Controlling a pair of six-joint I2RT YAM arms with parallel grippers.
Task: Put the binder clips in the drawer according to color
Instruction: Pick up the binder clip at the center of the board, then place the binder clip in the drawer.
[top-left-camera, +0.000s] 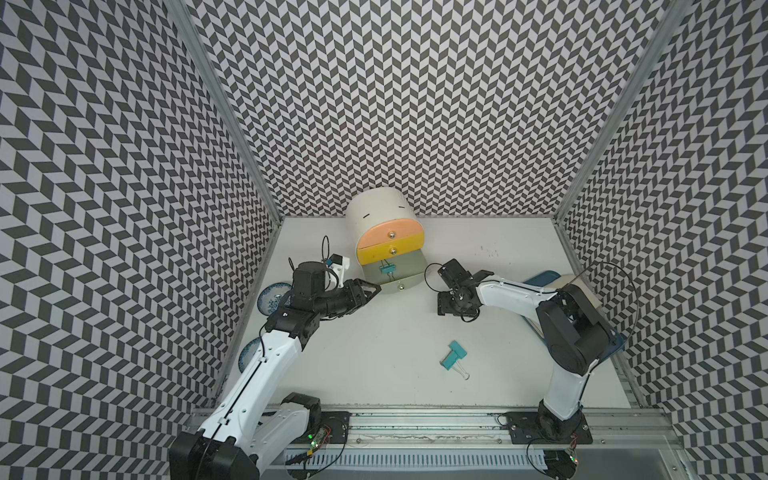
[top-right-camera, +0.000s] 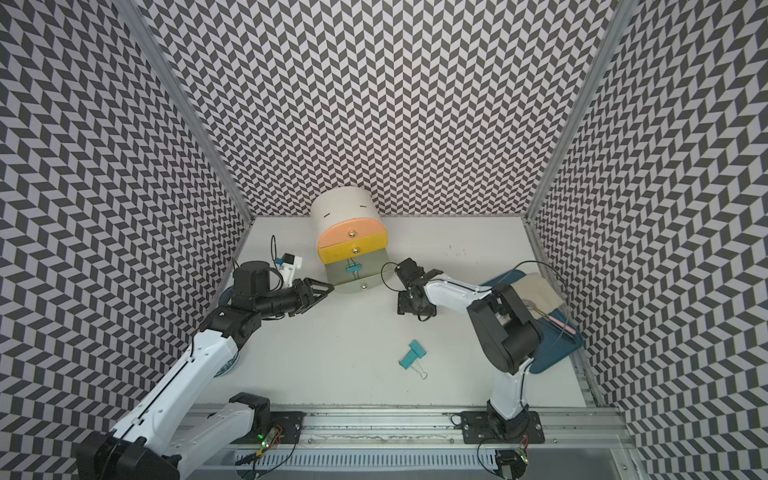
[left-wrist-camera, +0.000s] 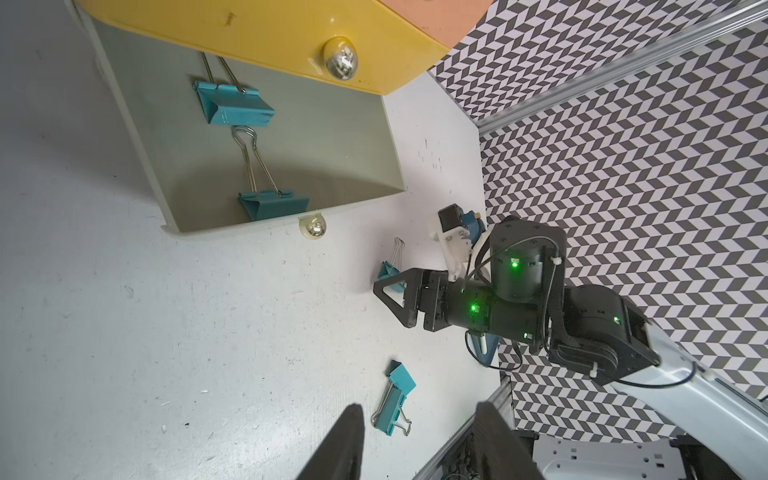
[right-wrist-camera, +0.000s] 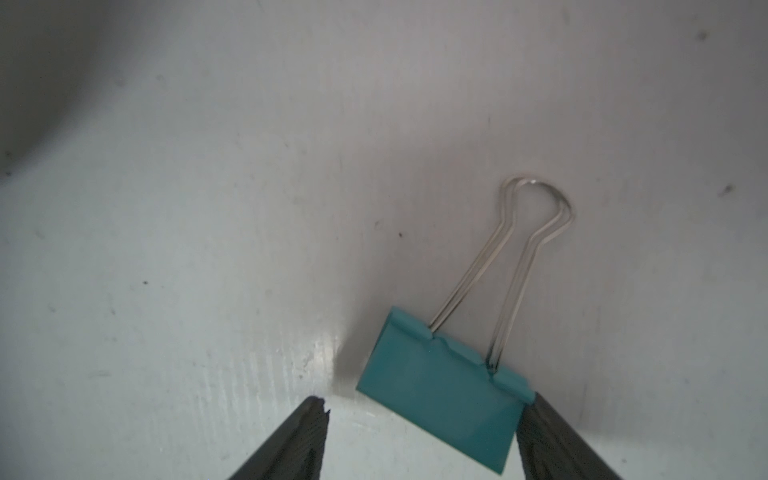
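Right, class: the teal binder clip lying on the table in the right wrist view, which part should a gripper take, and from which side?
Probably the clip's teal body, pinched across its short ends from straight above. It lies on a broad face, so both ends stand free, whereas the thin wire handles hug the table and leave little to pinch.
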